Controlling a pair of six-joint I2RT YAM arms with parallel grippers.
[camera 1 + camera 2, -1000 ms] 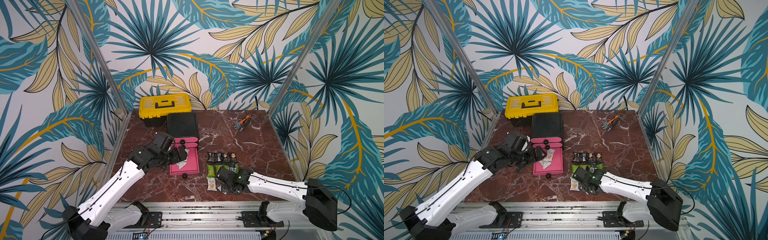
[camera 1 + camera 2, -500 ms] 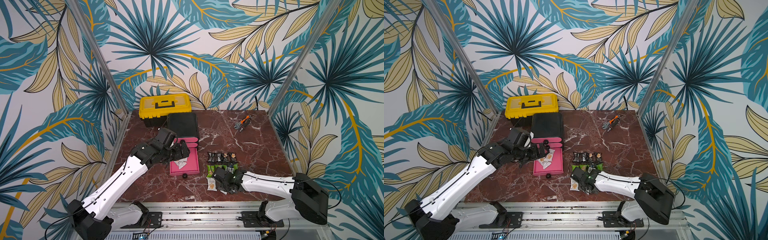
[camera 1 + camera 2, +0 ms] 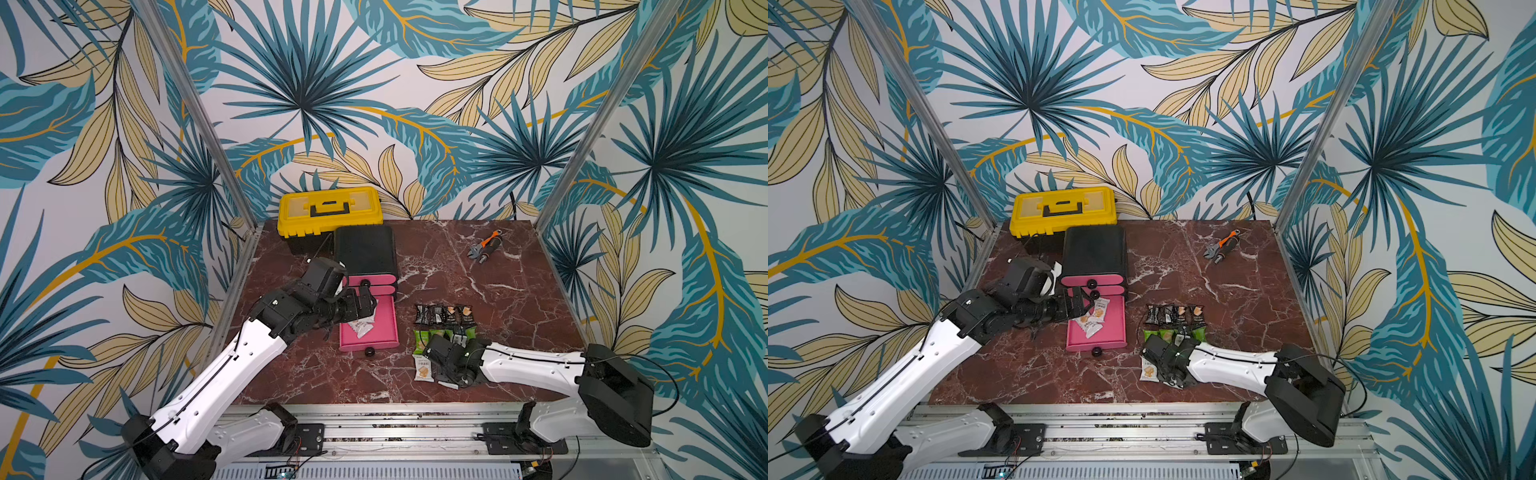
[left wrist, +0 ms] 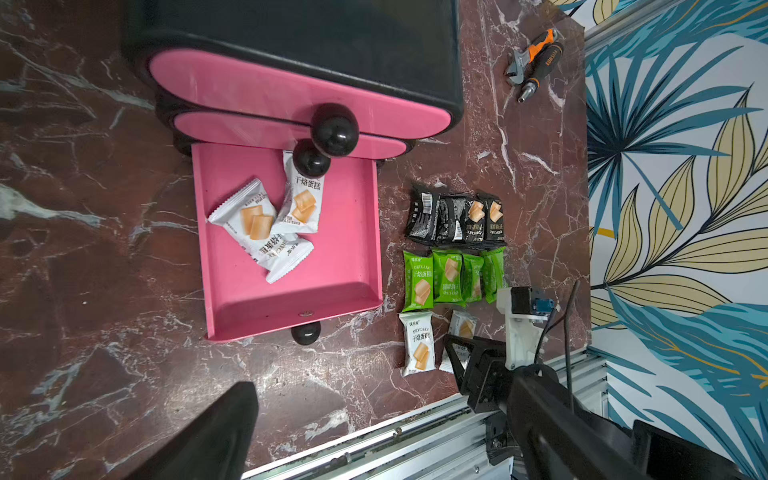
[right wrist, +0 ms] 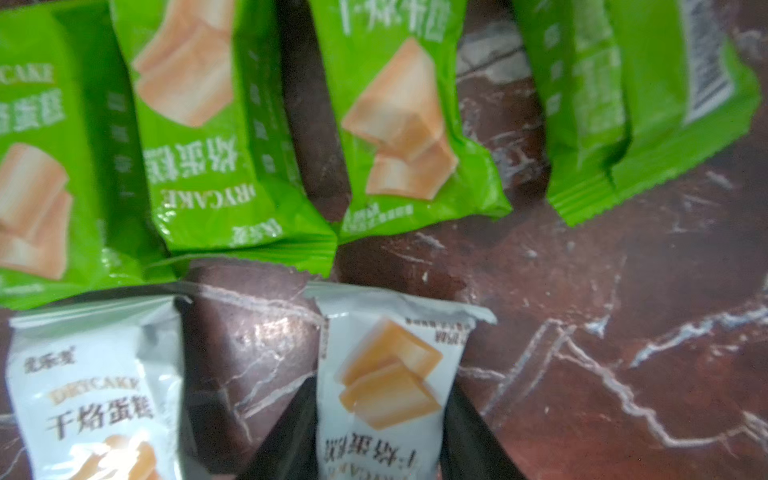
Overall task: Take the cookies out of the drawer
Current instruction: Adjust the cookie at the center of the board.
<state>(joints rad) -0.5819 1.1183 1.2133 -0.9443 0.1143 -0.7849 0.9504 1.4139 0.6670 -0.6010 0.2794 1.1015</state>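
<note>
Right gripper pinches a white foil biscuit packet on the red marble worktop; we'd square it beside its white neighbour, then release. Left gripper, agape and empty, hangs over the pink plastic drawer, which holds two more white packets.

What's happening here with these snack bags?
Two robot arms are emptying an open pink plastic drawer. Black foil cookie packets, green ones and one white packet lie in rows on the marble table. The right gripper straddles another white packet; the open left gripper hovers over white packets left in the drawer.
</note>
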